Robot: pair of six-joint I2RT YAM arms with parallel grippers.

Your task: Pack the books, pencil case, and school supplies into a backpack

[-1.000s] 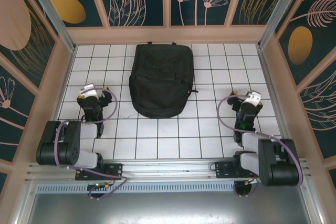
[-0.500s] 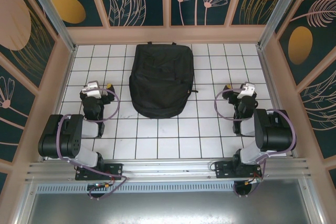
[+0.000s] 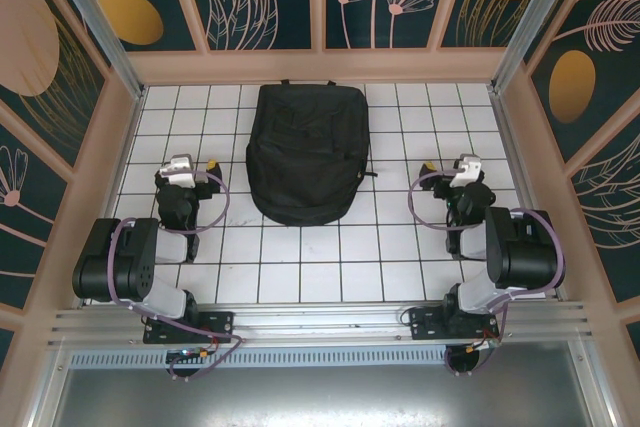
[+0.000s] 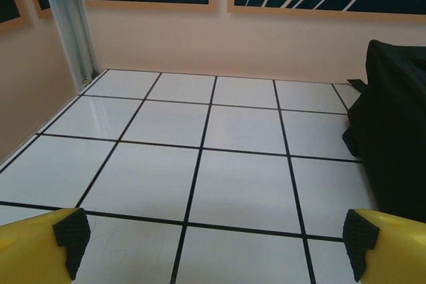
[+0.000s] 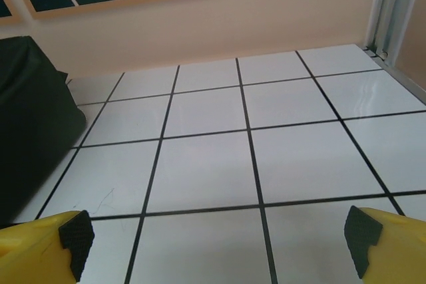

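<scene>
While both arms sit low in the overhead view, the black backpack (image 3: 307,152) lies flat on the white tiled table (image 3: 300,267) between them. The left gripper (image 3: 203,171) and right gripper (image 3: 437,173) flank it, neither touching.

Left wrist view: the left gripper (image 4: 216,241) is spread wide, yellow fingers (image 4: 36,251) holding nothing — backpack (image 4: 393,138) at right.

Right wrist view: the right gripper (image 5: 219,237) is likewise wide apart and empty — backpack (image 5: 30,124) at left.

a: how many backpacks are you counting?
b: i'm counting one black backpack (image 3: 306,152), lying on one table (image 3: 300,257).
a: and grippers?
b: i'm seeing two, a left gripper (image 4: 213,244) and a right gripper (image 5: 219,241), each showing two yellow fingers (image 4: 26,254).
</scene>
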